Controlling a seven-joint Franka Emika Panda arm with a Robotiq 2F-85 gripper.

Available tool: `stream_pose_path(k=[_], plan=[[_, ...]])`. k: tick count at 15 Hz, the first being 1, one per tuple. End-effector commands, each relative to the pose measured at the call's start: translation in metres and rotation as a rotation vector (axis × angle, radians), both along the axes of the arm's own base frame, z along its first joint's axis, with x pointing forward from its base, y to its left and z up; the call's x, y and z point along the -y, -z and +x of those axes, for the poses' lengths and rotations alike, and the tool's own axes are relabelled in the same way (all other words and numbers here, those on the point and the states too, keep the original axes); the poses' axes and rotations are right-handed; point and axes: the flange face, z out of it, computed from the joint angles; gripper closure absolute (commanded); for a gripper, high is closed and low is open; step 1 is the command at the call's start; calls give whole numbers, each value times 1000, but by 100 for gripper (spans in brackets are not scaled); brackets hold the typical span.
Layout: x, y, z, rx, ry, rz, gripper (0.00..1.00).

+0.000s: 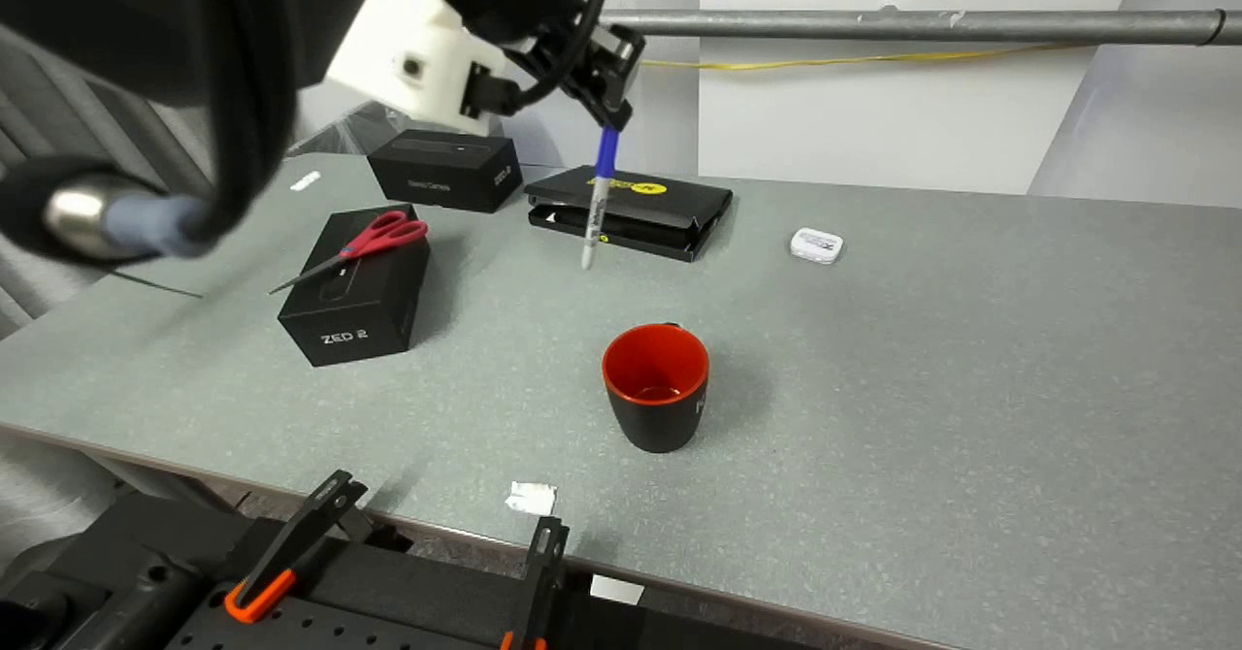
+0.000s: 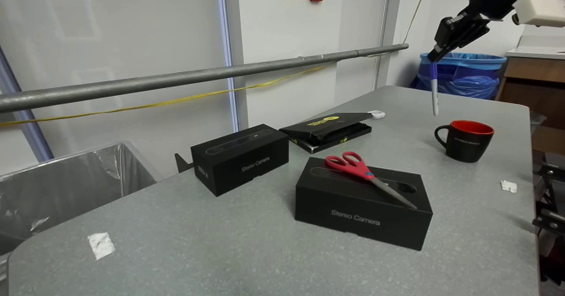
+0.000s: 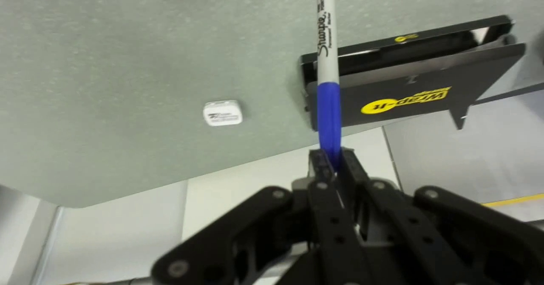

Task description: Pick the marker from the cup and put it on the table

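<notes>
My gripper point(image 1: 611, 118) is shut on the blue cap end of the marker point(image 1: 598, 206) and holds it in the air above the table point(image 1: 931, 388). The marker's whitish end points down in both exterior views and its tip is free. In the wrist view, the fingertips point(image 3: 333, 159) pinch the blue cap and the marker point(image 3: 328, 64) runs up the picture. The cup point(image 1: 657, 407), black outside and red inside, stands upright on the table with nothing seen in it. It also shows in an exterior view point(image 2: 468, 145), below the marker's tip and apart from it.
A black box point(image 1: 354, 315) with red scissors point(image 1: 383, 235) on top stands on the table. Another black box point(image 1: 446, 173) and a half-open flat black box point(image 1: 631, 206) are near the wall. A small white case point(image 1: 816, 245) lies beyond the cup. A metal pipe point(image 1: 902, 25) runs along the wall.
</notes>
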Motion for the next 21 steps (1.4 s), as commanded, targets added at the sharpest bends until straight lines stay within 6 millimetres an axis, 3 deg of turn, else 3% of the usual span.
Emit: stream_pose_path(k=[1, 4, 7, 10, 11, 12, 20, 21], plan=[[-43, 46, 41, -85, -94, 86, 97], [-65, 95, 54, -196, -146, 99, 97], [-75, 142, 73, -285, -172, 89, 97], [-78, 167, 88, -327, -188, 67, 97], [-78, 171, 93, -333, -191, 62, 77], [-78, 171, 97, -331, -196, 50, 64], [-73, 158, 109, -292, -229, 45, 3], [-72, 157, 110, -290, -229, 45, 0]])
